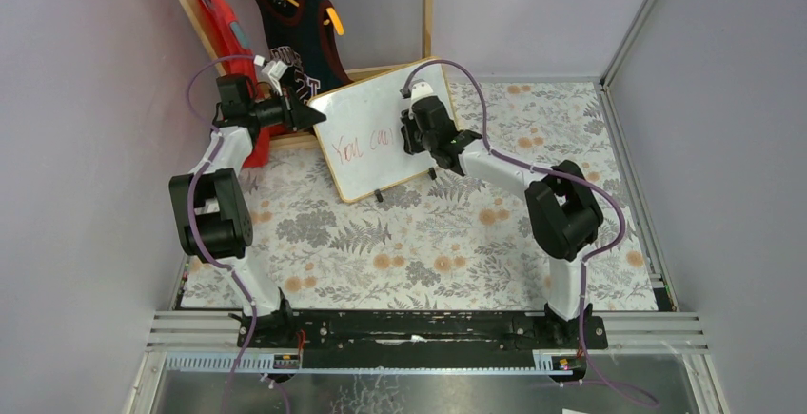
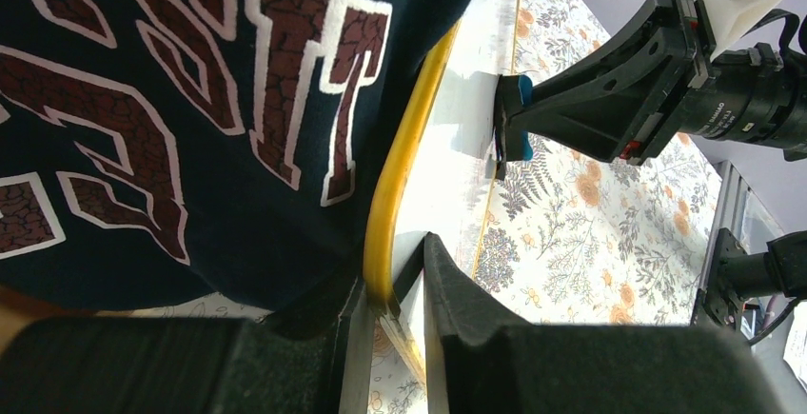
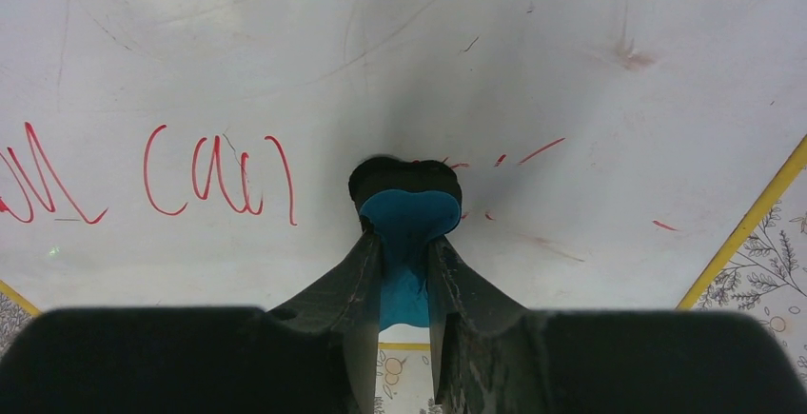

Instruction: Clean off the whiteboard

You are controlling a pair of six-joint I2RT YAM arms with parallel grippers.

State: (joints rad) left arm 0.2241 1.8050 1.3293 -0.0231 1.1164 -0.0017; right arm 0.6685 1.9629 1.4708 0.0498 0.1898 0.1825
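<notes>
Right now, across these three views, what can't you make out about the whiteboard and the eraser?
- Top external: the right gripper covers the whiteboard past the red writing; any marks beneath are hidden.
- Right wrist: the blue eraser is pressed to the board, its wiping face hidden; the writing is cut off at the left edge.
- Left wrist: the jersey fills much of the view; the board shows edge-on, so nothing is readable.

Lab enclosure: aluminium rails, grey walls

The whiteboard is finished glossy white and framed in light wood; the tabletop is covered with matt floral cloth; the eraser is surfaced matt blue.
</notes>
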